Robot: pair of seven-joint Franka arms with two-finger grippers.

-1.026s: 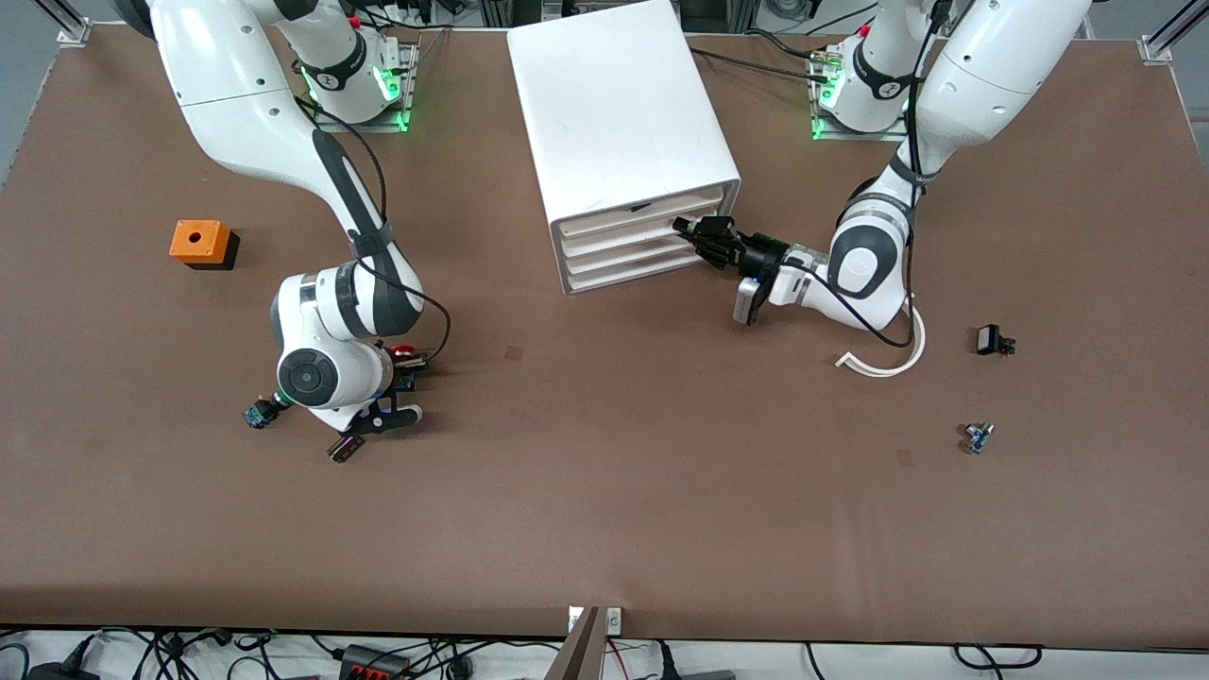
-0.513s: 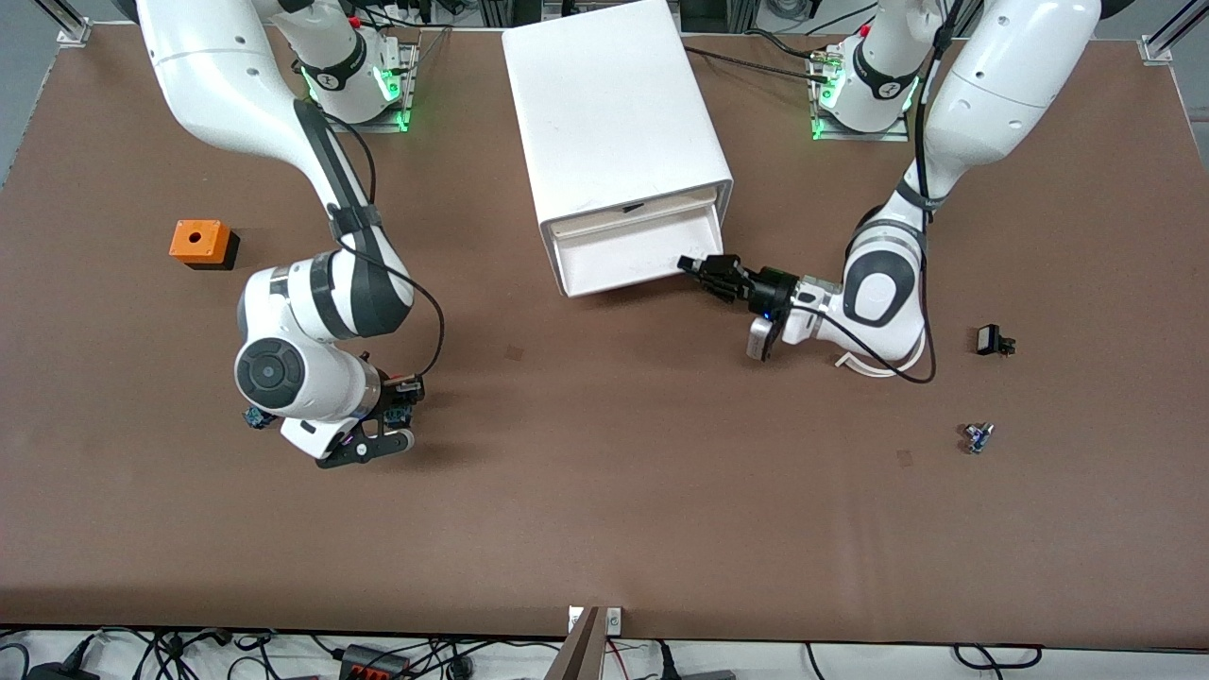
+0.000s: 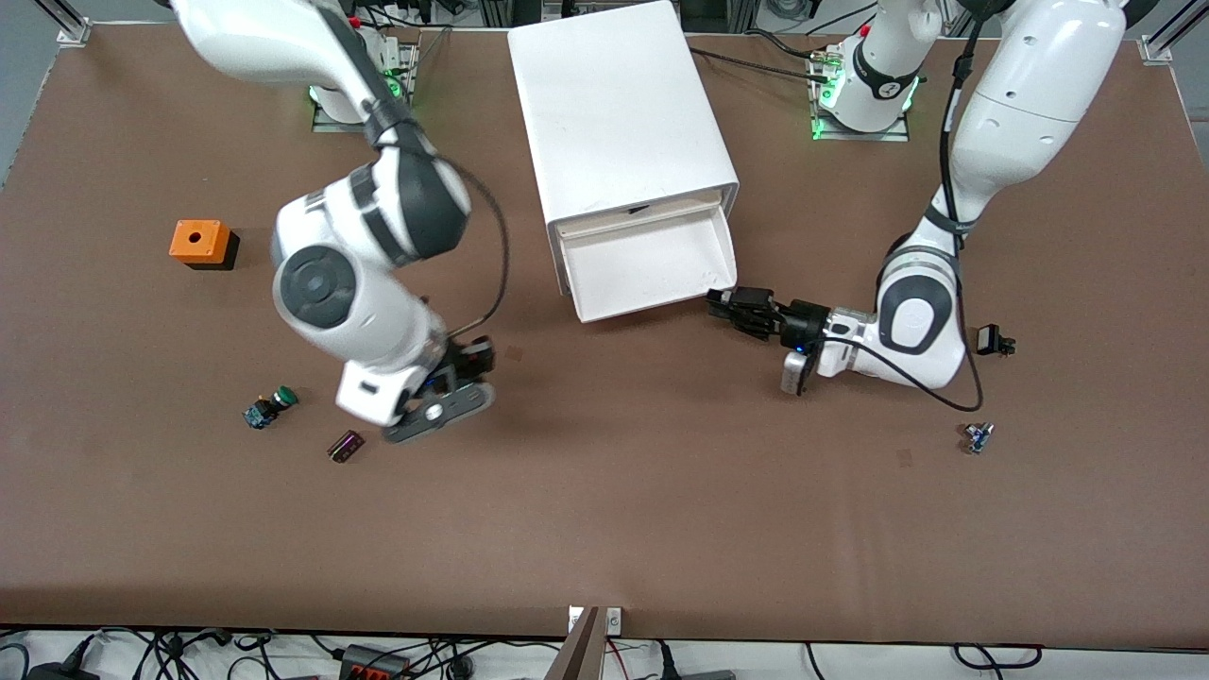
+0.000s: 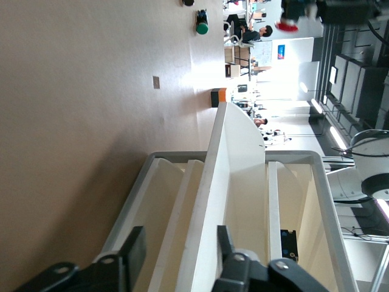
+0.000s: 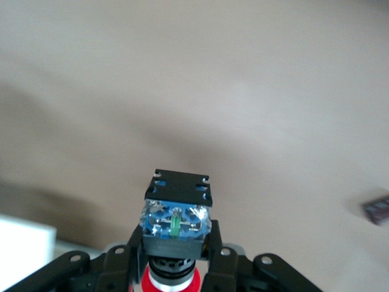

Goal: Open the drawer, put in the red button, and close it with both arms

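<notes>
Change: right gripper (image 5: 176, 267) has risen from the table with the red-capped push-button with bluish block body (image 5: 176, 228); shallow white plastic drawer (image 3: 652, 264) is pulled farther out of the white boxy cabinet (image 3: 619, 104).
Right gripper: pinching the button, over bare brown table (image 3: 604, 510).
Left gripper (image 3: 732, 305): fingers (image 4: 130, 252) spread, straddling the drawer front.
Green-capped button (image 3: 269, 408): on table.

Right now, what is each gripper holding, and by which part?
Right gripper: red button, pinched at its block body. Left gripper: nothing; open fingers straddle the drawer front.
</notes>
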